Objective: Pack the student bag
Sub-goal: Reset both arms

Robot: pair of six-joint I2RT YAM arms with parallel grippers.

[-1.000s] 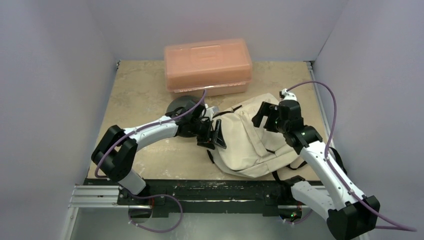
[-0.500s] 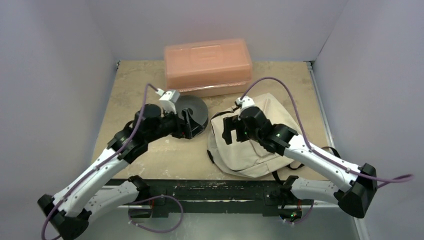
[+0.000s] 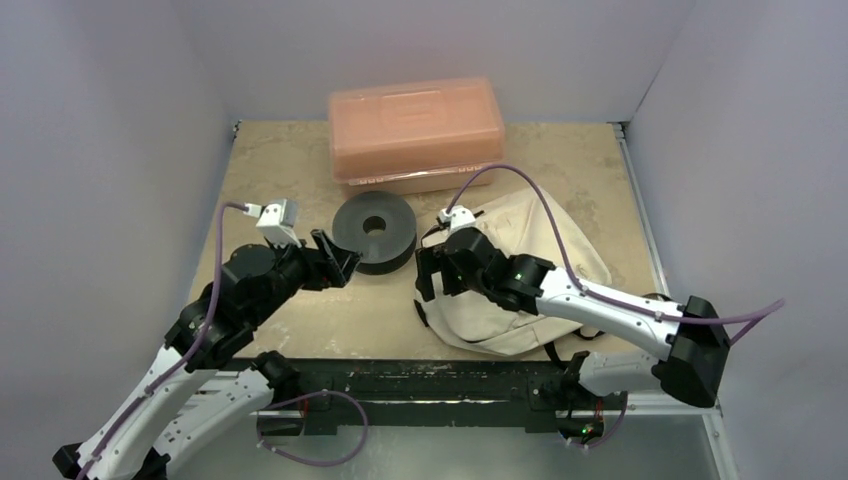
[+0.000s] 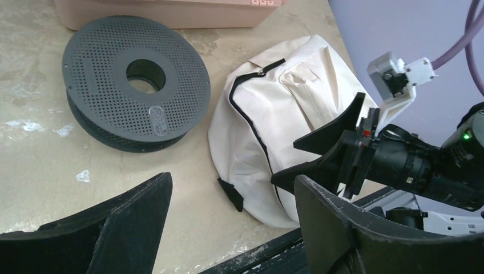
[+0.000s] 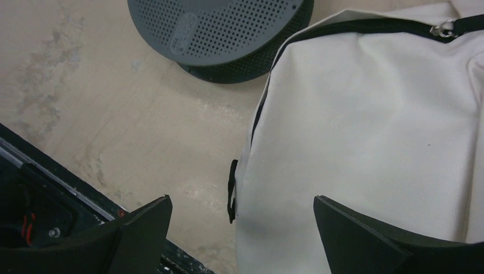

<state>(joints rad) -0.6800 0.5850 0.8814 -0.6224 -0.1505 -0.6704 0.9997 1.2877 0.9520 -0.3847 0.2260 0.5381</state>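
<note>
1. The student bag (image 3: pixel 515 225) lies flat on the table (image 3: pixel 280 170), right of centre, pocket side up, black straps trailing toward the right arm's base.
2. Its main zip (image 5: pixel 342 27) looks shut along the whole visible run, w/ the pull (image 5: pixel 439 28) at the far end. Nothing can go in yet, so opening it is prob. the step in hand.
3. The right arm (image 3: pixel 600 305) reaches across the bag. The right jaws are spread as wide as they go, hold nothing, and hover over the bag's left edge by the zip line, likely to work that seam.
4. The left arm (image 3: pixel 250 290) is raised high. The left jaws are well open, empty, just left of the grey spool (image 3: pixel 375 230) and apart from it, drawing up and away from it.
5. The spool lies flat btw. the left jaws and the bag's zip side, so the carry is short. Can't tell if it touches the fabric.
6. The pink box (image 3: pixel 415 130) sits at the back, lid shut, just behind the spool.
</note>
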